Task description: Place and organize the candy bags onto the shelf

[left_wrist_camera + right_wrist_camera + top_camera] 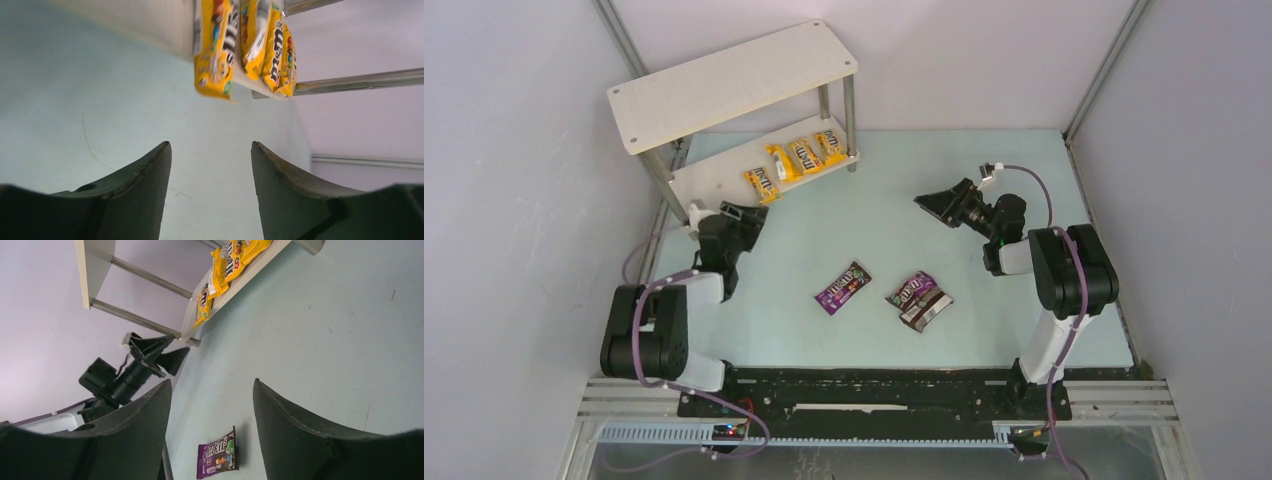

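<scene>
The shelf (734, 85) stands at the back left. Several yellow candy bags (796, 158) lie in a row on its lower board (704, 180). One purple bag (843, 287) lies mid-table. Another purple bag (916, 288) lies right of it, with the dark brown bag (926, 311) against it. My left gripper (757, 215) is open and empty, just in front of the lower board. In its wrist view (210, 147) the yellow bags (215, 50) lie ahead. My right gripper (924, 201) is open and empty above the table. In its wrist view (211, 385) a purple bag (217, 458) lies below.
Pale walls close in the table on the left, back and right. The shelf's metal legs (850, 120) stand at its corners. The black rail (874, 390) with the arm bases runs along the near edge.
</scene>
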